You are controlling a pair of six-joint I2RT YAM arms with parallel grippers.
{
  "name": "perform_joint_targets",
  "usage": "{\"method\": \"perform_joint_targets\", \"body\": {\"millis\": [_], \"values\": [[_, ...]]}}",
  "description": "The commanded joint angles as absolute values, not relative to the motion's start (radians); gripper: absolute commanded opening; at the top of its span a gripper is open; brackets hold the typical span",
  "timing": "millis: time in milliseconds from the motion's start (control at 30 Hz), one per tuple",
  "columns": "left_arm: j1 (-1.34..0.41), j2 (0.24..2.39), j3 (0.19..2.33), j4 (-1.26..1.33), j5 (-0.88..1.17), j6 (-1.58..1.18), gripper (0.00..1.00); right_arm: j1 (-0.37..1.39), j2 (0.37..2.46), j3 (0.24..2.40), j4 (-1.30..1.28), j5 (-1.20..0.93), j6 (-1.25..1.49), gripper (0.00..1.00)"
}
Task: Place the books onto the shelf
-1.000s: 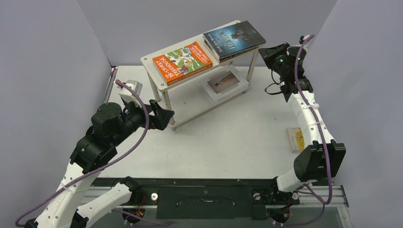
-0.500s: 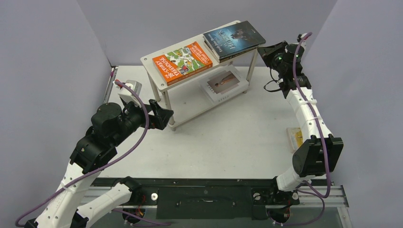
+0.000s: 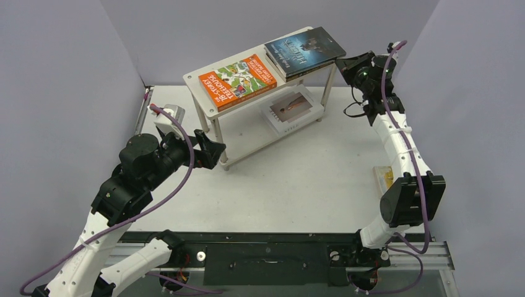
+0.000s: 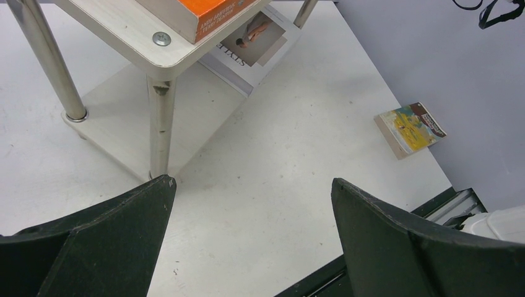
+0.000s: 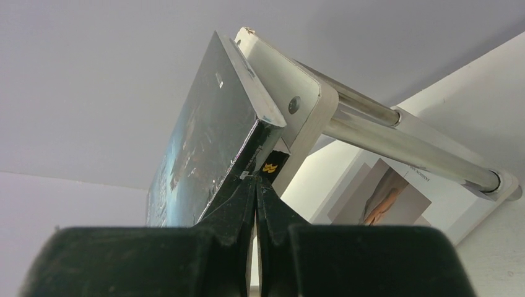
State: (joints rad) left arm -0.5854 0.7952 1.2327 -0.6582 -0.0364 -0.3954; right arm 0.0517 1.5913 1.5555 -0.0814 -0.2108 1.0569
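The white table [image 3: 297,179] carries the shelf [image 3: 193,82] at its 12 o'clock end, set askew, with both arms reaching in from 6 o'clock.

Four books are on the shelf. The orange book [image 3: 237,80] lies flat on the top board toward 9 o'clock. The dark blue-grey book [image 3: 304,49] lies on a black-spined book [image 5: 267,162] at the 3 o'clock end, and both overhang the board's edge. The white book [image 3: 291,108] rests on the lower board. The yellow-teal book [image 3: 385,179] is left tilted on the table at about 4 o'clock, close to the right wall and partly behind the right arm's elbow.

The right gripper [image 5: 255,185] has its jaws pressed together, holding nothing. Its tips sit at the overhanging corner of the stack, probably to nudge it inward. The left gripper [image 4: 252,185] hangs with jaws spread wide and empty, near the shelf's front leg at 9 o'clock.

The remaining paperback looks thick, light and bendy, with a smooth cover that may slip. Tilted up, it offers an edge to pinch. The spine or long edge is the stiffest hold, so I would clamp across the thickness.
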Motion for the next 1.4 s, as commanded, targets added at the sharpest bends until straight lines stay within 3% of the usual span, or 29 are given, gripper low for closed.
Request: {"method": "perform_joint_targets", "body": {"millis": [0,300,500,533,600,633,767,1000,1100,1367], "values": [[-0.581,0.790,1.254,-0.651,-0.041,-0.376,0.96,0.044,1.611,1.613,-0.021,-0.227,1.063,0.00],[-0.581,0.787,1.250,-0.656,-0.046,-0.374,0.96,0.040,1.600,1.593,-0.009,-0.241,1.082,0.00],[-0.581,0.796,1.256,-0.661,-0.038,-0.372,0.96,0.029,1.436,1.486,-0.019,-0.158,1.032,0.00],[-0.581,0.798,1.261,-0.664,-0.025,-0.369,0.96,0.025,1.383,1.477,-0.088,-0.132,0.984,0.04],[-0.581,0.813,1.277,-0.670,0.009,-0.365,0.96,0.016,1.299,1.435,-0.186,-0.041,0.908,0.21],[-0.583,0.825,1.284,-0.668,0.028,-0.364,0.96,0.007,1.268,1.388,-0.217,0.035,0.866,0.34],[-0.613,0.855,1.279,-0.612,0.148,-0.375,0.97,-0.085,1.105,1.205,-0.378,0.185,0.821,0.57],[-0.987,1.046,1.338,-0.601,-0.029,-0.300,0.96,-0.205,0.967,0.958,-0.606,0.448,0.869,0.62],[-1.019,1.119,1.349,-0.584,0.030,-0.309,0.96,-0.250,1.021,0.919,-0.645,0.519,0.935,0.65],[-1.022,1.148,1.320,-0.516,0.064,-0.327,0.96,-0.391,1.334,0.856,-0.462,0.415,1.018,0.64]]}}
